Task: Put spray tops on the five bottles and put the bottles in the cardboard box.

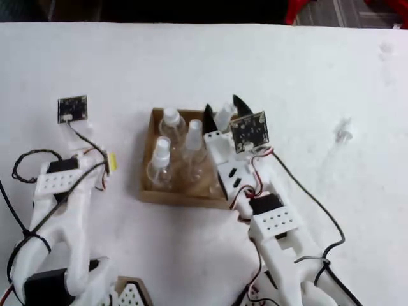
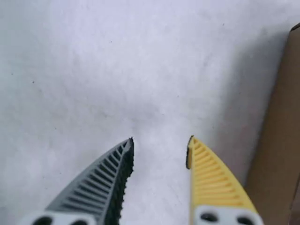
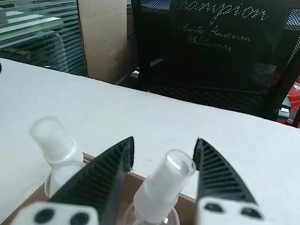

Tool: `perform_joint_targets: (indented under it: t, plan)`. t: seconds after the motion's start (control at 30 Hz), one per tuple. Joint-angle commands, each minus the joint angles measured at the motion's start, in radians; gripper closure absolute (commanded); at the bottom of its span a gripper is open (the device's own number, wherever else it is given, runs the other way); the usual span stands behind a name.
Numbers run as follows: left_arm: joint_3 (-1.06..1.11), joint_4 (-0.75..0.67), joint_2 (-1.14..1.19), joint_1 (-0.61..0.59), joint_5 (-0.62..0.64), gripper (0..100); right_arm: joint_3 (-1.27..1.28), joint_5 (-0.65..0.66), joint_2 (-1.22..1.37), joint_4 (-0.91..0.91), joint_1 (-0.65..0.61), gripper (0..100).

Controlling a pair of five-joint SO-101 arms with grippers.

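The cardboard box [image 1: 148, 167] sits mid-table with several clear bottles inside, each with a white spray top: one at the far left [image 1: 170, 121], one in the middle [image 1: 194, 136], one nearer [image 1: 159, 157]. My right gripper [image 3: 164, 143] hangs over the box's far right corner, its black fingers [image 1: 209, 117] open on either side of a tilted bottle [image 3: 164, 180], with small gaps showing. Another bottle [image 3: 54, 140] stands beside it. My left gripper [image 2: 159, 145] is open and empty, low over the bare table just left of the box wall [image 2: 281, 140].
A small clear object [image 1: 344, 135] lies on the white table to the right. A piece of cardboard [image 1: 141, 288] shows at the near edge between the arms. Beyond the table's far edge stands a dark mesh chair [image 3: 220, 51]. Cables trail beside both arms.
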Motion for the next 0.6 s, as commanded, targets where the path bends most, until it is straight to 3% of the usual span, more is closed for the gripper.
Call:
perform_joint_targets:
  t: [0.0,0.07,0.17,0.47,0.57]
  plan:
    - [-0.009,-0.017,-0.01,0.012,-0.014,82,-0.06,-0.008,-0.024,0.002,0.019,92.6]
    - [-0.009,-0.017,-0.01,0.012,-0.014,82,-0.066,-0.008,-0.022,0.002,0.041,99.3]
    - [-0.009,-0.017,-0.01,0.012,-0.014,82,-0.068,-0.008,-0.022,0.004,0.048,94.2]
    - [-0.009,-0.017,-0.01,0.012,-0.014,82,-0.069,-0.005,-0.022,0.007,0.051,94.0]
    - [-0.009,-0.017,-0.01,0.012,-0.014,82,-0.068,0.081,-0.022,0.005,0.05,94.0]
